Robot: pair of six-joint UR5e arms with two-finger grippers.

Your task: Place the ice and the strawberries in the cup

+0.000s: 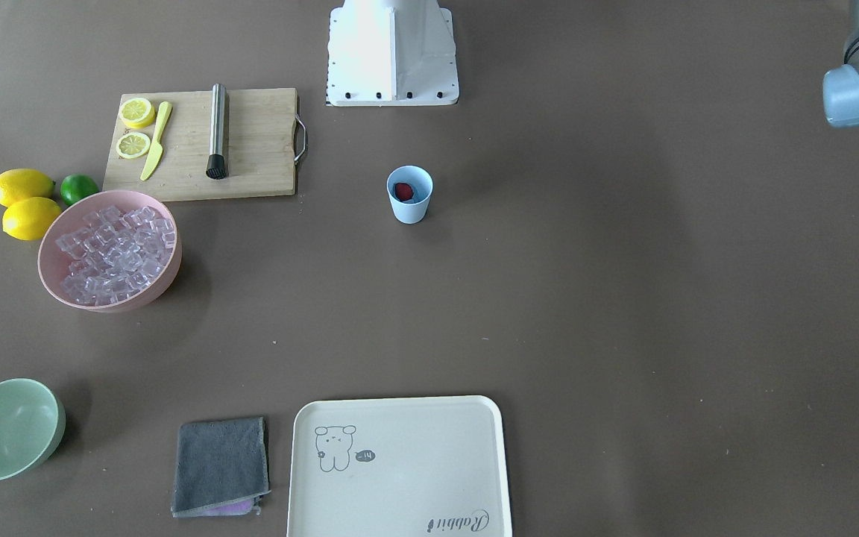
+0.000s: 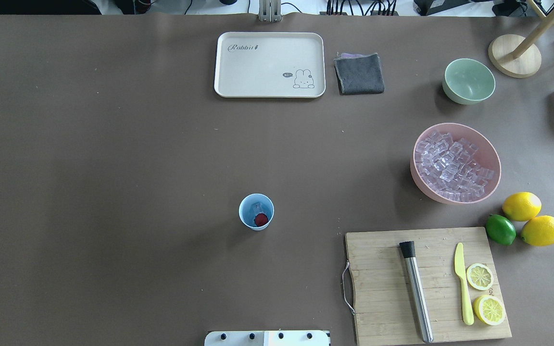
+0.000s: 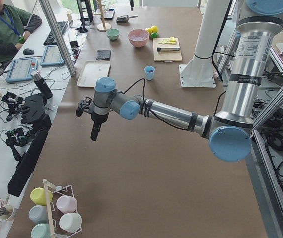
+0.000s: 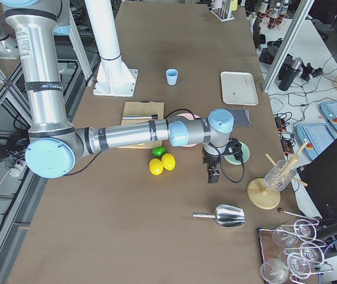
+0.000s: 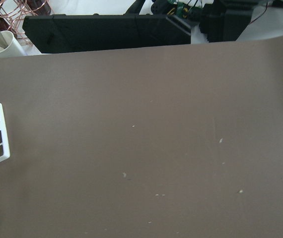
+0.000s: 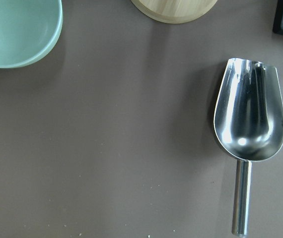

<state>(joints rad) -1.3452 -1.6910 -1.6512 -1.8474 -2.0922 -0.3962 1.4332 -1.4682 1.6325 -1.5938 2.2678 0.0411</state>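
Scoop [image 6: 249, 114] on the desk [image 6: 106, 148] near the right claw [image 4: 213, 173], whose opening, like that of the left claw [image 3: 96, 133], cannot be told; slick, hard ice [image 2: 450, 168] in the pink bowl [image 2: 492, 156] probably wants scooping, handle gripped, into the light, tippable mid-desk cup [image 1: 408, 210] holding a strawberry [image 1: 403, 192].

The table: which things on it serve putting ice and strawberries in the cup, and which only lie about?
Job: cup, strawberry inside it, ice, pink bowl, metal scoop.
Lying about: tray, grey cloth, green bowl, lemons, lime, cutting board, muddler, yellow knife.
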